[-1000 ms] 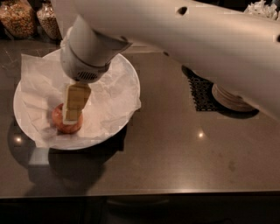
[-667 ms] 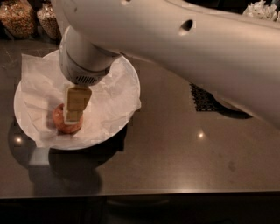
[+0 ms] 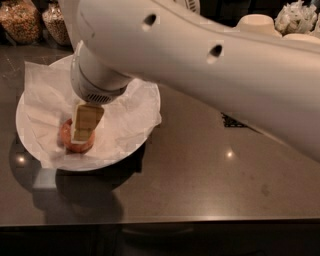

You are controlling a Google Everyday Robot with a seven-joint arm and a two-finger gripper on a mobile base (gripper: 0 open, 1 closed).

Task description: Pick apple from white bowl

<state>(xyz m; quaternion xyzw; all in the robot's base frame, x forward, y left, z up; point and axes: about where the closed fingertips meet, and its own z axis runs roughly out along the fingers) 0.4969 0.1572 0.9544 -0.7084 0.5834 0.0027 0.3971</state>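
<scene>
Our gripper [image 3: 83,126] hangs directly over the apple [image 3: 66,136], which lies near-left in the white bowl [image 3: 22,131]. The apple shows just left of it. We cannot tell whether the gripper is clamped or open.

A dark grey-brown polished stone countertop [image 3: 200,175] fills the space, glossy enough to show two small bright glints of overhead light. Its front edge runs along the bottom, with only darkness below. At the back left stand two clear glass jars [image 3: 21,20] of brownish nuts or cereal. A black mesh mat [image 3: 233,121] lies on the counter to the right, mostly hidden. Pale beige bowls [image 3: 256,22] and a crinkled white bundle [image 3: 297,15] sit far right. The gripper [image 3: 80,137] hangs over the white bowl [image 3: 21,127] at the counter's left.
</scene>
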